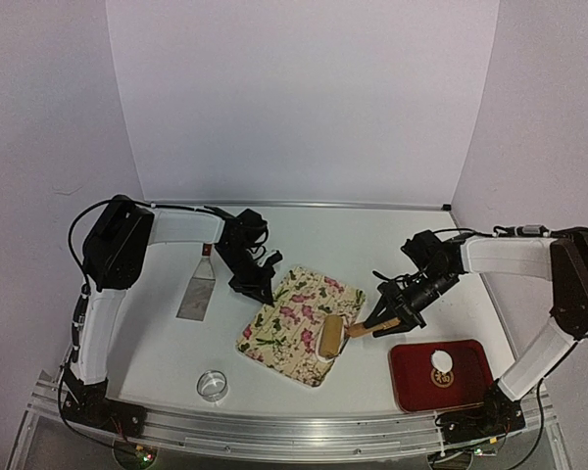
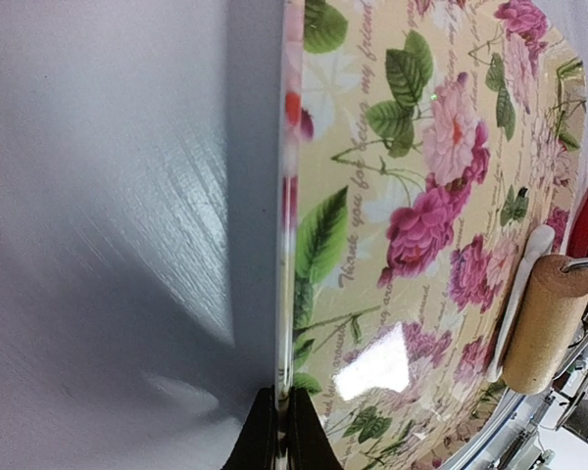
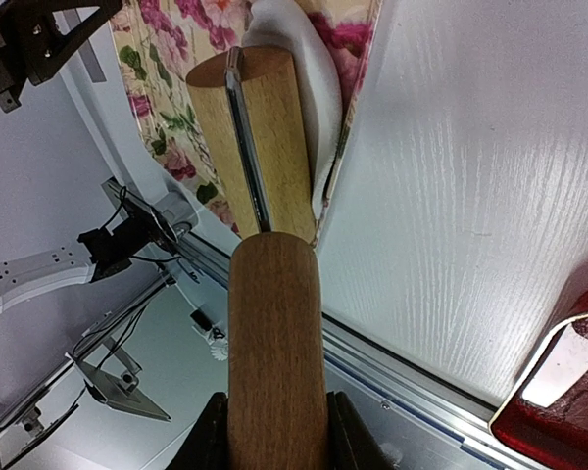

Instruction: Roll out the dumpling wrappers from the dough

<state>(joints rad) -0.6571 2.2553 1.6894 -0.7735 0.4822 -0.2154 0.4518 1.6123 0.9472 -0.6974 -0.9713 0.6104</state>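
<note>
Top view: I'm seeing the left gripper clamping the far-left rim of the rectangular floral-print tray. The right gripper is clamping the handle of the wooden rolling pin, whose roller is lying on the tray's near-right corner. One small round white piece of dough is sitting on the red rectangular tray, right of the floral one.

Left wrist: the fingers are pinching together on the tray edge, and a white dough sheet is lying under the roller.

Right wrist: the fingers are squeezing the handle from both sides, with the roller pressing the dough at the tray's corner.
</note>
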